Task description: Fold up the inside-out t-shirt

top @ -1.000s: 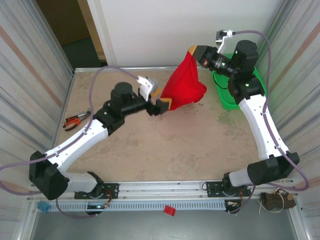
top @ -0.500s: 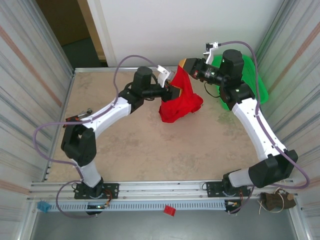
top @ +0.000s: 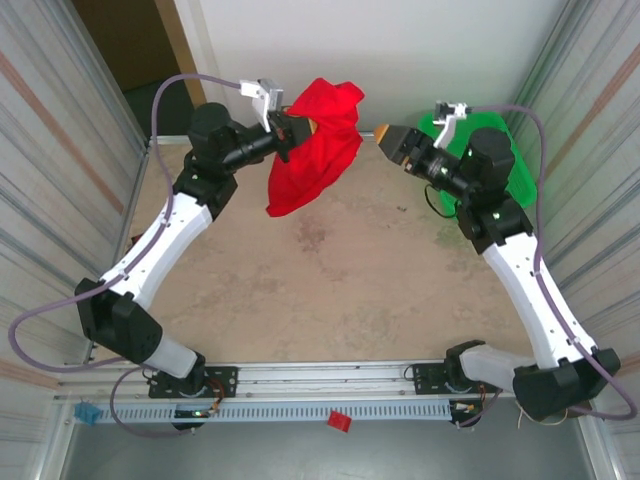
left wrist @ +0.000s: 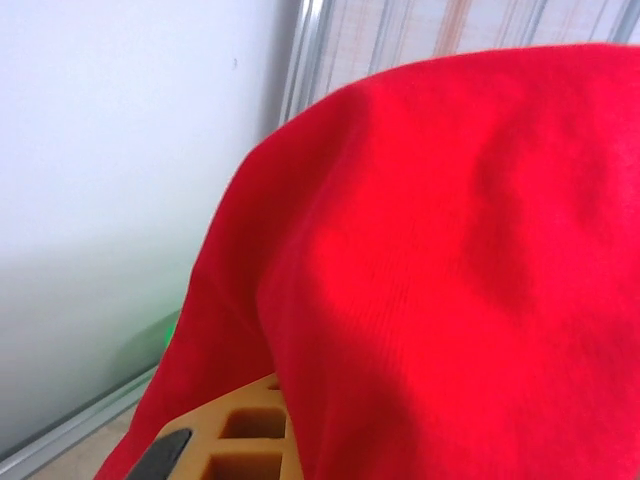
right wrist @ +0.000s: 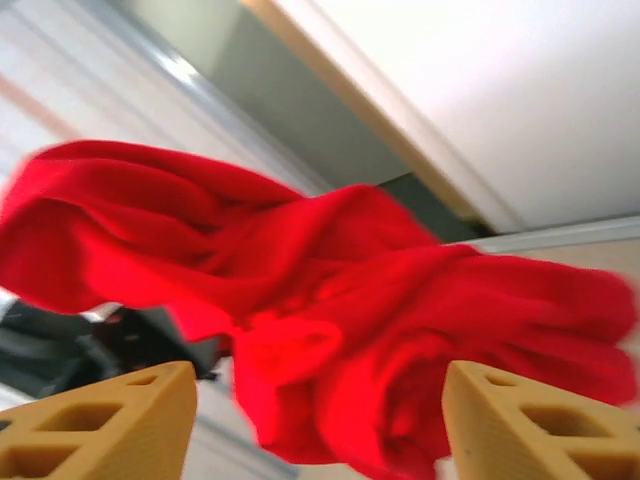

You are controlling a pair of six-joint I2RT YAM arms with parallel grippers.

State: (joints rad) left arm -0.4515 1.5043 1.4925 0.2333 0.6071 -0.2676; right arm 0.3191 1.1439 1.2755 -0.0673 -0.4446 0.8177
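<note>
Aloft, my left claw [top: 298, 131] pinches the bunched red t-shirt [top: 318, 155] above the tabletop [top: 330, 290]; my right claw [top: 385, 135] stands open, apart from it.

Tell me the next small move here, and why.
Probably bring the right gripper to the hanging lower end of the shirt and close on it. The left gripper is shut on the shirt, which hangs bunched above the table, while the right gripper stands open and apart from the cloth. A second grip would likely let the two arms spread it flat.
</note>
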